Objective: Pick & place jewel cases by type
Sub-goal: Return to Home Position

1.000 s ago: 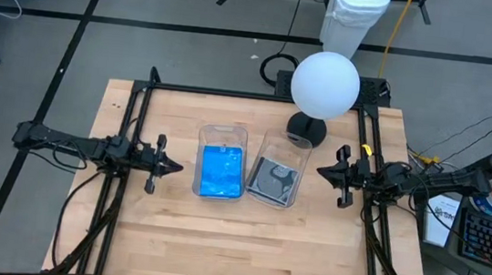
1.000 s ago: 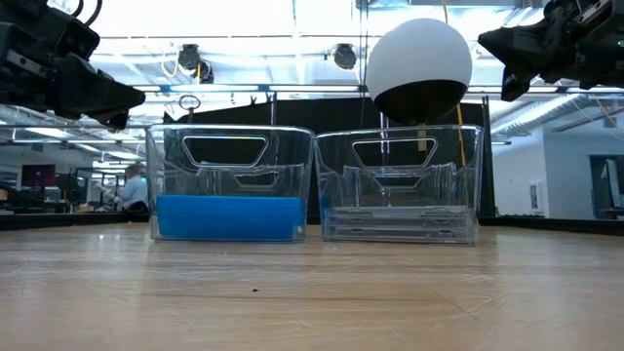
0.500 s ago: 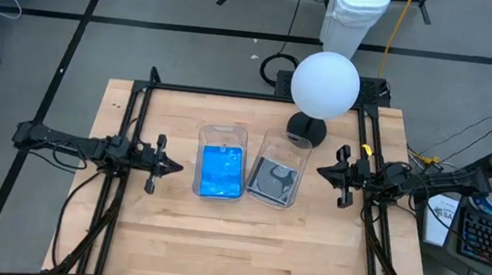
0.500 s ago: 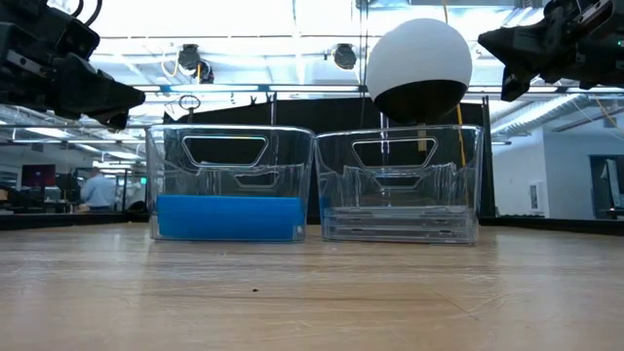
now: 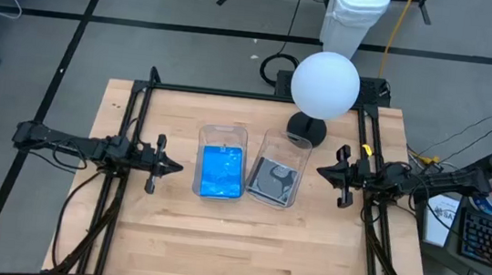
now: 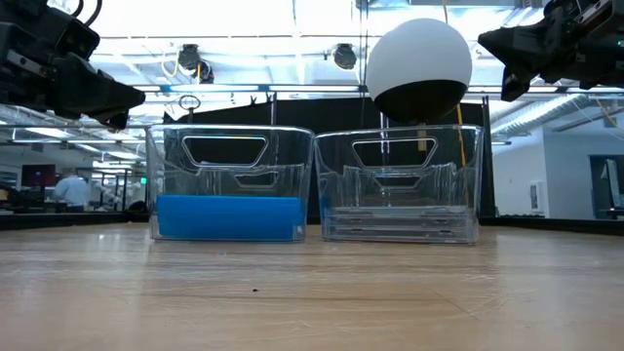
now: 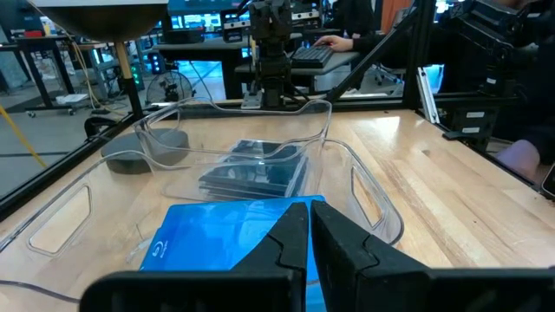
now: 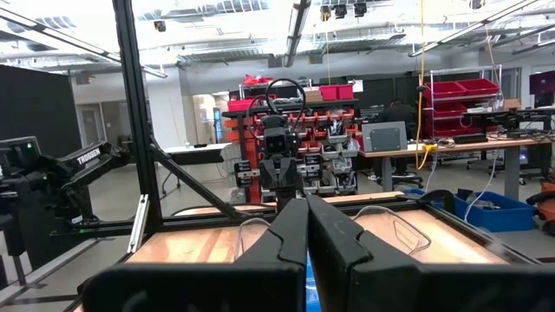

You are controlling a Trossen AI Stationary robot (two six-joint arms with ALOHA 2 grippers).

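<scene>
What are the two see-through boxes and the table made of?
The left box and the right box look like clear, glossy hard plastic: you see straight through their walls, and light glints on them. The table looks like pale wood with a smooth finish; it shows plank lines and grain.

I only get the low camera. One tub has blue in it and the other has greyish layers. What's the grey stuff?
Observer: From above, the right tub holds clear jewel cases lying flat, with a disc showing through the top one.
Operator: Are the claws holding anything?
Observer: The left wrist view shows the left gripper shut and empty, pointing at the blue jewel cases in the left tub.
Operator: And the other claw?
Observer: Its wrist view shows the right gripper shut and empty too.
</scene>
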